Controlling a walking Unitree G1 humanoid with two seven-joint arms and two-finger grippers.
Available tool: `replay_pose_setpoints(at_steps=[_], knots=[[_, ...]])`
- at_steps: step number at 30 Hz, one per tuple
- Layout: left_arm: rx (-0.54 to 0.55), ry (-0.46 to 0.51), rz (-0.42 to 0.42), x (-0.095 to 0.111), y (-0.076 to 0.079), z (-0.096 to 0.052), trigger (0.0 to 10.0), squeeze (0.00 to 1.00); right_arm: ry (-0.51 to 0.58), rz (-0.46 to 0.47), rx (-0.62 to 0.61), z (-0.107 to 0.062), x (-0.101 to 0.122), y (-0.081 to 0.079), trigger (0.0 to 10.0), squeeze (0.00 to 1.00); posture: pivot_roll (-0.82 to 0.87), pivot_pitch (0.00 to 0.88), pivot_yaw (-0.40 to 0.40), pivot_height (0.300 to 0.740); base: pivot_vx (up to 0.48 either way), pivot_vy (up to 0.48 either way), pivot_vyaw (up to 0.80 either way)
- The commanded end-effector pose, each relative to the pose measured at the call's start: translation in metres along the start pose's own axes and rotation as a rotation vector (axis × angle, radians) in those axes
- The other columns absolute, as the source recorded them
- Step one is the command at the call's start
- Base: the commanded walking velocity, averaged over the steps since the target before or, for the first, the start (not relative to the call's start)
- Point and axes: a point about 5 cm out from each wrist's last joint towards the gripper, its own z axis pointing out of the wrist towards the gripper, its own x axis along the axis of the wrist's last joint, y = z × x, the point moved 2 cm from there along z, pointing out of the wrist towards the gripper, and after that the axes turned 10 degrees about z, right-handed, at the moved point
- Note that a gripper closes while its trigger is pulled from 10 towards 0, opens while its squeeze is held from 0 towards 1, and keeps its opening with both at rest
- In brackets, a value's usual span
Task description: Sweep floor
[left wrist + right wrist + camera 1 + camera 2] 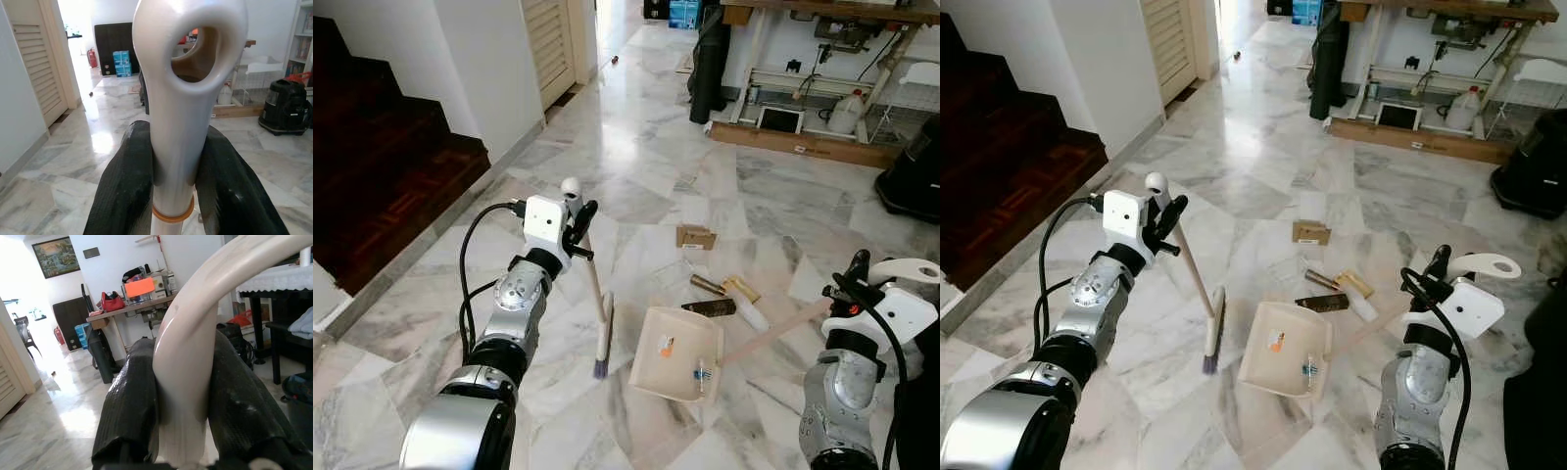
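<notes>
On the left, dark wooden stairs (pixel 382 166) climb beside a white wall. Just ahead of them my left hand (pixel 579 223) is pinching the top of the broom (pixel 595 294): both black fingers (pixel 124 191) press against the pale handle right below its looped end, with an orange ring on the handle just under my grip. From my hand the handle slants down and to the right, and the narrow brush head stands on the marble floor (pixel 636 147) below and right of the hand, purple bristles touching the tiles.

Just beside the brush head, to its right, lies the cream dustpan (pixel 677 354), flat on the floor, with an orange sticker and a small blue scrap inside it. Beyond its far edge sits the litter: a small cardboard piece (pixel 695 236) farther off, then a brass-coloured tube (pixel 708 285), a dark flat strip (pixel 710 307) and a pale tube (pixel 745 303) close together near the pan's rim.

From the pan its long handle runs up and to the right to my right hand (pixel 854 277), whose fingers (pixel 129 406) are pressed together on the curved white top of that handle.

Farther right, a black vacuum cleaner (pixel 913 171) stands by the far wall.
</notes>
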Motion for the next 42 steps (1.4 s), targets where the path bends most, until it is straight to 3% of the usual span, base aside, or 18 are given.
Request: replay_pose_setpoints(at_steps=[1,9,24,27,35,39,42], knots=[[-0.002,0.062,0.031,0.011,-0.002,0.003,10.0,0.00,0.066,0.014,0.020,0.005,0.014,-0.007,10.0,0.00,0.03,0.000,0.006,0.740,0.000,0.000,0.00],[-0.009,0.065,0.022,0.010,0.003,0.001,10.0,0.00,0.052,0.015,0.031,0.000,0.011,-0.008,10.0,0.00,0.03,0.000,0.005,0.740,0.000,0.000,0.43],[0.044,0.062,0.051,0.010,-0.001,-0.003,10.0,0.00,0.041,0.028,0.052,0.004,0.010,-0.016,10.0,0.00,0.06,0.029,-0.019,0.740,0.000,0.000,0.66],[0.113,0.064,0.070,0.008,-0.005,-0.008,10.0,0.00,0.029,0.025,0.068,0.005,0.008,-0.018,10.0,0.00,0.06,0.033,-0.028,0.740,0.000,0.000,0.66],[0.162,0.057,0.086,0.005,-0.011,-0.018,10.0,0.00,0.018,0.003,0.108,0.009,0.008,-0.021,10.0,0.00,0.06,0.043,-0.033,0.740,0.000,0.000,0.66],[0.267,0.049,0.080,0.000,-0.018,-0.031,10.0,0.00,-0.004,-0.017,0.139,0.009,0.003,-0.024,10.0,0.00,0.06,0.047,-0.033,0.740,0.000,0.000,0.66],[0.229,0.035,0.104,-0.003,-0.012,-0.034,10.0,0.00,-0.016,-0.035,0.174,0.009,0.000,-0.028,10.0,0.00,0.07,0.053,-0.034,0.740,0.000,0.000,0.65]])
